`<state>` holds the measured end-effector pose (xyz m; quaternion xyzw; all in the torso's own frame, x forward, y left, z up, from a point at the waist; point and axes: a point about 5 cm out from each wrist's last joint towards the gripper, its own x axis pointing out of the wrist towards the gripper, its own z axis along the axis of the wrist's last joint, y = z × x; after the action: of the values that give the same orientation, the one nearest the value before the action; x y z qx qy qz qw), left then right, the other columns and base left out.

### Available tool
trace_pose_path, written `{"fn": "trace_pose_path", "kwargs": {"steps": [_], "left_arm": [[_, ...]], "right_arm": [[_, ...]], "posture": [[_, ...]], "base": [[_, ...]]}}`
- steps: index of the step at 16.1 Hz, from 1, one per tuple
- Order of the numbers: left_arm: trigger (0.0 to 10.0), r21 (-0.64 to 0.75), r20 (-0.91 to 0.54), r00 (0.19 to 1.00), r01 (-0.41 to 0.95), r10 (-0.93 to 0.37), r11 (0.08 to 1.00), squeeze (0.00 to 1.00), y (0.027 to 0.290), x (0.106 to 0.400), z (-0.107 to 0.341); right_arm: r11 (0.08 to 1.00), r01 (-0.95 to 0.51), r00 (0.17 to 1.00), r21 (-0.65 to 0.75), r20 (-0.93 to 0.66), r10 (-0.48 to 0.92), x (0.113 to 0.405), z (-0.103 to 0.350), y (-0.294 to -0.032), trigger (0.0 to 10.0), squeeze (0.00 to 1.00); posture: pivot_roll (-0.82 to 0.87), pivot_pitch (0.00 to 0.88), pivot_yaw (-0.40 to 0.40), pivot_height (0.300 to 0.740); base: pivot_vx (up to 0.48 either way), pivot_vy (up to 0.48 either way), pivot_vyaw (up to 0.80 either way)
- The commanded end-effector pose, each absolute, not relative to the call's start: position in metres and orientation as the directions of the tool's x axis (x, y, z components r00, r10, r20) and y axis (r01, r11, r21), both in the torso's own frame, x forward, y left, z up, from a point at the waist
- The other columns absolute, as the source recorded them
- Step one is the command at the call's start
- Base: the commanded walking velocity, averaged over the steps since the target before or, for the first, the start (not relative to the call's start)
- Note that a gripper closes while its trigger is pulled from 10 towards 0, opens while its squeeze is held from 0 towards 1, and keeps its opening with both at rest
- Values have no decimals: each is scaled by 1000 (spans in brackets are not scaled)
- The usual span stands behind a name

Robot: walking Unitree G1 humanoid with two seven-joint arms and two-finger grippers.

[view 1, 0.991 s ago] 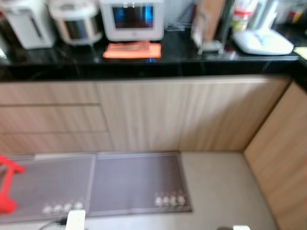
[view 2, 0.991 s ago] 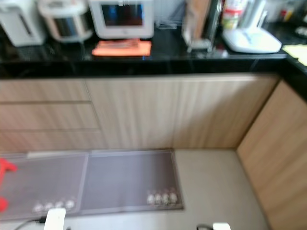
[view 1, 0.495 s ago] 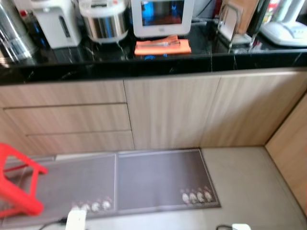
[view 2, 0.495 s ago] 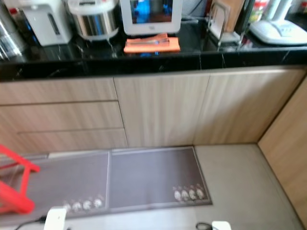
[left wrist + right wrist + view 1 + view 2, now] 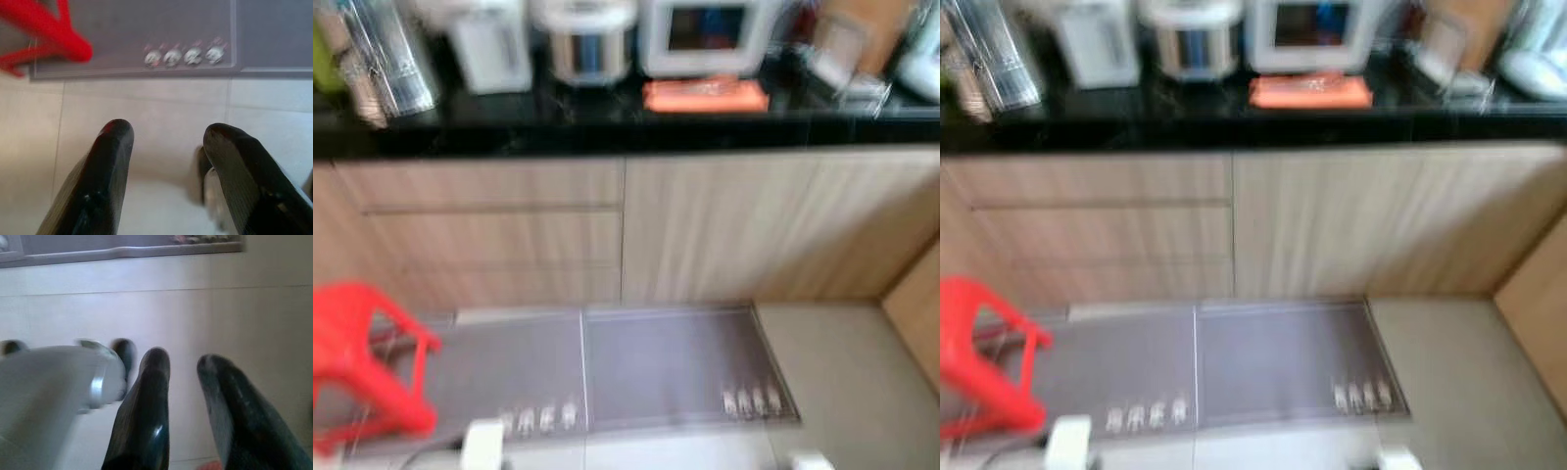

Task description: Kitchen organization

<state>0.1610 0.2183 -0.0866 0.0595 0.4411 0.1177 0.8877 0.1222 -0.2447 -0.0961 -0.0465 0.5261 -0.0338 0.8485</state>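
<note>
Both arms hang idle toward the floor, so the step in hand looks like walking or turning along the kitchen counter (image 5: 607, 132), not handling; the head views are blurred, as they would be mid-stride. The left gripper (image 5: 168, 137) has its fingers spread wide with nothing between them, over pale floor tile, the grey floor mat (image 5: 146, 29) beyond at 12 o'clock and a leg of the red stool (image 5: 54, 34) at 10 o'clock. The right gripper (image 5: 183, 364) is empty, its fingers parted by a narrow gap.

Which thing is to be organised cannot be settled. Candidates sit on the counter, well apart from both grippers: an orange cloth (image 5: 705, 95) at 12 o'clock, a rice cooker (image 5: 582, 39) and a white water boiler (image 5: 489, 44) toward 11 o'clock. Any next move calls for closing on the counter and raising an arm.
</note>
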Motion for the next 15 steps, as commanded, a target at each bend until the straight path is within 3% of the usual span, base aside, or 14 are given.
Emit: {"fn": "trace_pose_path", "kwargs": {"steps": [1,6,11,15], "left_arm": [[10000,205,-757,601,-155,257,967,0,214,168,-84],[10000,209,-755,604,-148,255,967,0,217,168,-84],[10000,206,-752,620,-102,224,973,0,215,172,-82],[10000,201,-742,629,-125,234,972,0,218,174,-80]], "right_arm": [[991,9,427,-130,-896,-122,115,-97,-251,10000,0],[993,9,419,-121,-901,-114,114,-98,-248,10000,0],[993,21,423,-116,-899,-114,115,-98,-246,10000,0],[993,63,430,-99,-895,-117,114,-98,-246,10000,0]], "posture": [[-177,0,10,740],[-184,0,32,740],[-188,0,44,740],[-183,0,41,740]], "base": [[0,480,0],[0,440,0],[0,0,0],[128,0,570]]}}
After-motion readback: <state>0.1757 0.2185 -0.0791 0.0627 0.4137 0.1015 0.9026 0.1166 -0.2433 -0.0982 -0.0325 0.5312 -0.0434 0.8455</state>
